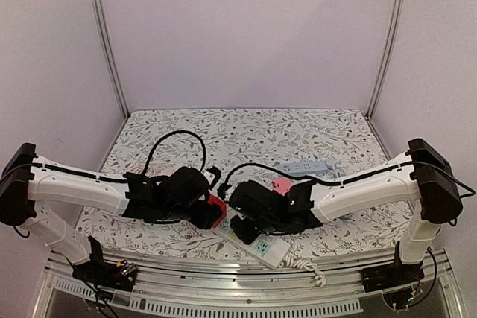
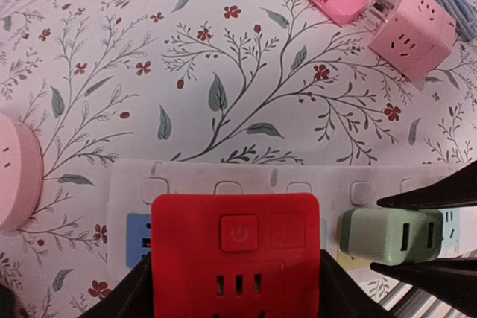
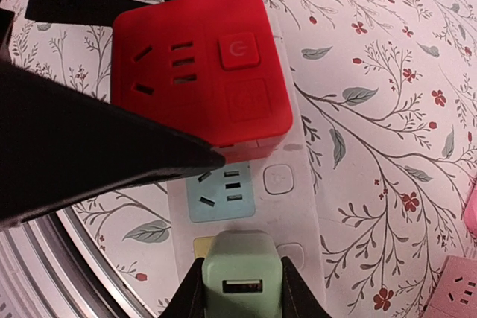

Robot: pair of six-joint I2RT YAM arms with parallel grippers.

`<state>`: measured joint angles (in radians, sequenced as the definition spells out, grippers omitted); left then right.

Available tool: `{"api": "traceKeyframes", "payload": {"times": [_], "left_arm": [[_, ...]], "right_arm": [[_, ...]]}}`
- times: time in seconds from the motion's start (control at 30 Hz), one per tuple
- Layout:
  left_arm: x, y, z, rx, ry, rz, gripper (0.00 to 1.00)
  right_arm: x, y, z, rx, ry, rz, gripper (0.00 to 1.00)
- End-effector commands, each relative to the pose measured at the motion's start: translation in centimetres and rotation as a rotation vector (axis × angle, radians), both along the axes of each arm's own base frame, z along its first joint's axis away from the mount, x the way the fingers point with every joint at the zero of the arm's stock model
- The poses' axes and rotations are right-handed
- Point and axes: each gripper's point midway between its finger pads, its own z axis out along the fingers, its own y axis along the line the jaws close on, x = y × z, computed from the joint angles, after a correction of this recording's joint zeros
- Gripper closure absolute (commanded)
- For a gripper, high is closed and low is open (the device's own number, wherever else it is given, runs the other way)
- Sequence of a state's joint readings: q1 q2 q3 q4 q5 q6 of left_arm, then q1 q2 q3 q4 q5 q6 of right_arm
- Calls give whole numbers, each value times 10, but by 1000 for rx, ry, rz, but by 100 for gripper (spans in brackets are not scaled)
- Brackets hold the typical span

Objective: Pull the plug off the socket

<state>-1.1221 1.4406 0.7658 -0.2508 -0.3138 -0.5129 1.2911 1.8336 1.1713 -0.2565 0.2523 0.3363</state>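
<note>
From above, both arms reach in and meet over the white power strip point(image 1: 270, 251), which lies near the front edge of the floral cloth point(image 1: 298, 132). The left gripper point(image 1: 209, 214) is clamped on the red adapter point(image 1: 216, 208). The right gripper point(image 1: 244, 230) is down on the strip just beside it. My read is that one braces while the other pulls, but from up here I can't say which is which.

Over to the left wrist. The red adapter fills the bottom of the view: a matte block with rounded corners, a square power button and socket slots on its face. Its flat sides are pinched between the dark fingers point(image 2: 123, 299), and it is seated on the strip. To its right is the green plug point(image 2: 384, 234), a small matte mint cube with a USB slot, held between the other arm's black tips and also on the strip. Pink cube adapters point(image 2: 414, 31) lie well apart on the cloth.

Right wrist now. The green plug sits snug between this gripper's narrowed jaws, taken on its smooth sides, which looks set up for a straight pull away from the strip. It is plugged in next to a bare pale-blue socket with a rounded switch. Neither plug looks lifted yet.
</note>
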Motion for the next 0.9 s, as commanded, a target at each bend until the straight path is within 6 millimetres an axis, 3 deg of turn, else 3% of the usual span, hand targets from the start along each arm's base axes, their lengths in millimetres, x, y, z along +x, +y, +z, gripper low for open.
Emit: {"api": "traceKeyframes", "payload": {"times": [0.0,0.3,0.63,0.87], "left_arm": [[-13,16,-22,116,46,-34,55],[-14,19,-25,134,42,-47,55],[-13,23,-22,131,25,-40,55],[-13,25,-19,135,17,-37,55]], "right_arm": [[0,9,25,21,-90,-18,87],[0,10,29,30,-88,-23,87],[20,-1,26,77,2,-81,87],[22,0,47,125,18,-64,87]]}}
